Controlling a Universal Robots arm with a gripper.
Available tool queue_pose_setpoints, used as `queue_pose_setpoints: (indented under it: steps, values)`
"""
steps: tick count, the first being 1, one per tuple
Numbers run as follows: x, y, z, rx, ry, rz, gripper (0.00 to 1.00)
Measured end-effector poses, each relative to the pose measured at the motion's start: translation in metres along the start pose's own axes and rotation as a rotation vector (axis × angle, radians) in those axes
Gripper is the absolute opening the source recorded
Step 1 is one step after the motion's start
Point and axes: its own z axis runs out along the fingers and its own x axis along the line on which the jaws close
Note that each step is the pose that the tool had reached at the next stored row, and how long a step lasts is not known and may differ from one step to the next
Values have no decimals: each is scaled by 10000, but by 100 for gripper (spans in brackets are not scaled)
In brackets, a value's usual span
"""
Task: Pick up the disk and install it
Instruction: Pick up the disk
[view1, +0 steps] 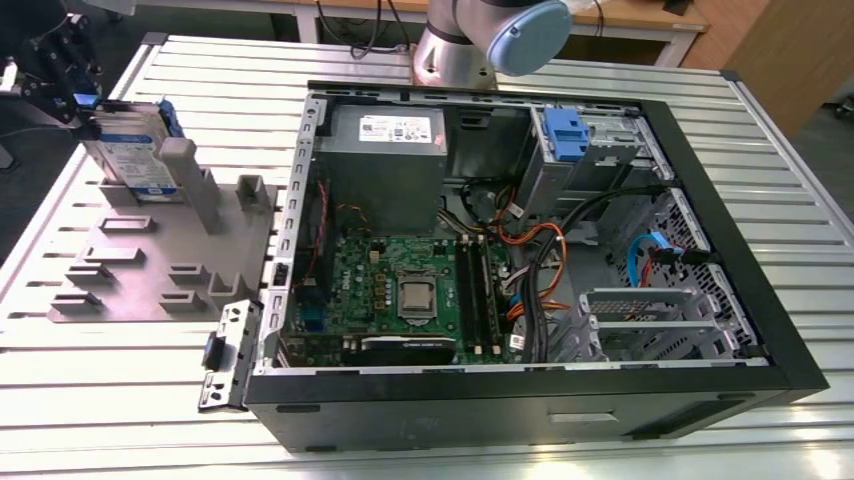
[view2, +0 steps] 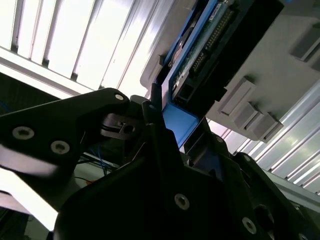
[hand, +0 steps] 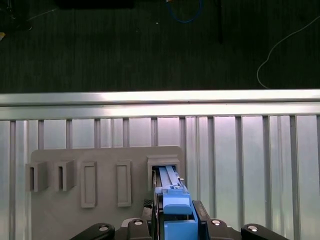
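Note:
The disk (view1: 134, 150), silver with a white-and-blue label and a blue frame, stands upright in a slot of the grey slotted tray (view1: 147, 260) at the exterior view's left. My gripper (view1: 88, 108) is at the disk's upper left edge, shut on it. In the first wrist view the black fingers flank the blue frame of the disk (hand: 172, 207), whose lower end sits in the tray's slot (hand: 165, 167). The second wrist view has the disk's circuit-board side (view2: 200, 55) running up from the gripper (view2: 175, 125).
An open computer case (view1: 747, 300) lies on the slatted metal table (view1: 107, 400), with a grey power supply box (view1: 387, 140), a motherboard (view1: 400, 290), cables and a blue drive bay (view1: 566, 135) inside. The arm's base (view1: 467, 40) stands behind the case.

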Motion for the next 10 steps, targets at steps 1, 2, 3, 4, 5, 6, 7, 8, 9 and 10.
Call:
queue_pose_setpoints:
  steps: [1, 2, 3, 4, 5, 6, 7, 8, 9, 10]
  values:
    - [0, 0, 0, 0, 7, 0, 43]
    - [0, 0, 0, 0, 13, 0, 43]
    - [0, 0, 1, 0, 17, 0, 43]
    - [0, 0, 0, 0, 20, 0, 41]
    - [0, 0, 1, 1, 21, 1, 37]
    - [0, 0, 1, 1, 22, 1, 37]
    - [0, 0, 0, 0, 22, 0, 37]
    - [0, 0, 1, 1, 22, 1, 37]
    - [0, 0, 0, 0, 22, 0, 37]
    - [0, 0, 0, 0, 22, 1, 37]
